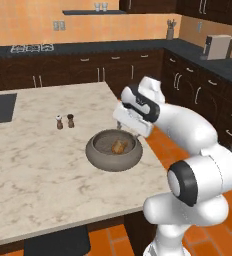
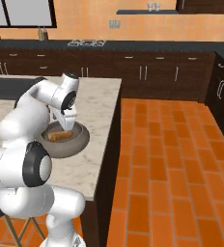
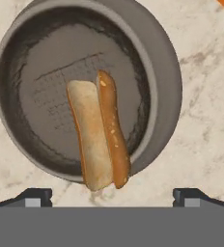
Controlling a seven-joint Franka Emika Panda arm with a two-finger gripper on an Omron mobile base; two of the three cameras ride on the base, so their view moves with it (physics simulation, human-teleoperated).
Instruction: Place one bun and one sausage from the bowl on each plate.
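Wide apart, both fingertips of the gripper hang above the bowl, holding nothing. Bun and sausage lie touching (side by side), long axes crossing the line between the jaws.

Marble-topped island counter bearing two small shakers side by side. Behind, dark cabinets carry a stovetop. A toaster stands on the side counter; orange tile floor.
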